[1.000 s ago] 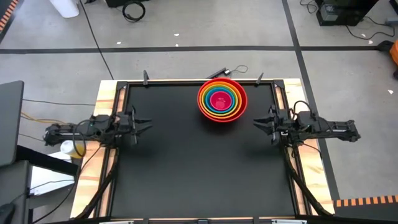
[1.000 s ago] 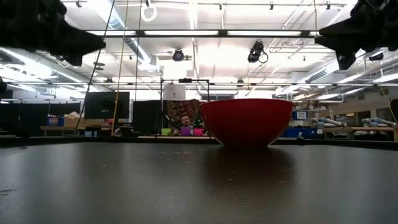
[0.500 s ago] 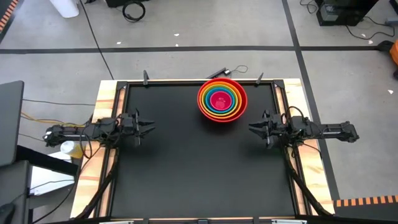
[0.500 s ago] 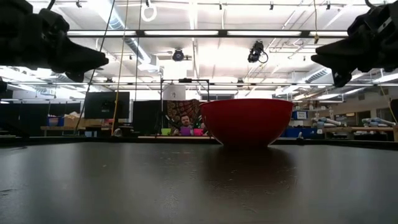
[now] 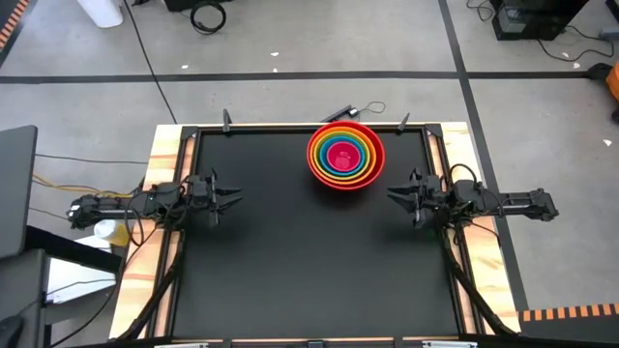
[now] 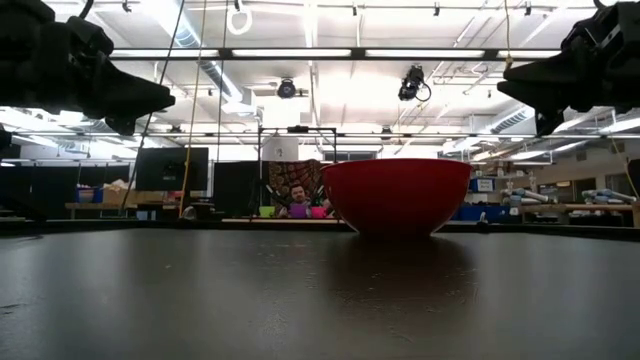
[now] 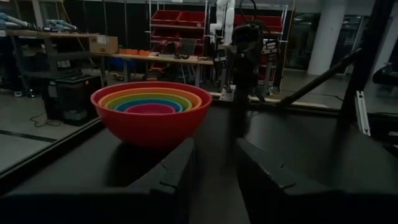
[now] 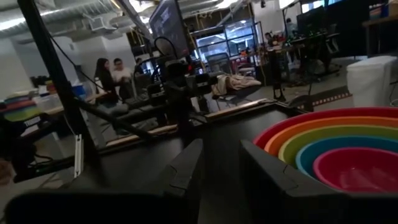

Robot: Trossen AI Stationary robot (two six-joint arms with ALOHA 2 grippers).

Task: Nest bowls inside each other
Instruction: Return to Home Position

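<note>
Five bowls sit nested in one stack (image 5: 345,155) near the middle of the black table's far edge. The red bowl (image 6: 397,195) is outermost and rests on its base. Inside it come orange, yellow-green, blue and the pink bowl (image 7: 150,108) in the centre. My left gripper (image 5: 235,198) hangs level by the table's left edge, pointing toward the table's middle. Its fingers are open and hold nothing (image 7: 214,149). My right gripper (image 5: 392,198) hangs level by the right edge, facing inward. It too is open and holds nothing (image 8: 221,152). Both are well clear of the bowls.
The table's raised dark frame (image 5: 290,127) runs round the black mat, with small clamps on the far rail. Bare mat (image 5: 309,261) lies between and in front of the arms. People (image 8: 109,71) stand in the room beyond the left side.
Both grippers have sunk a little and come slightly inward toward the table's middle, then kept still. The stack of bowls has not moved.
</note>
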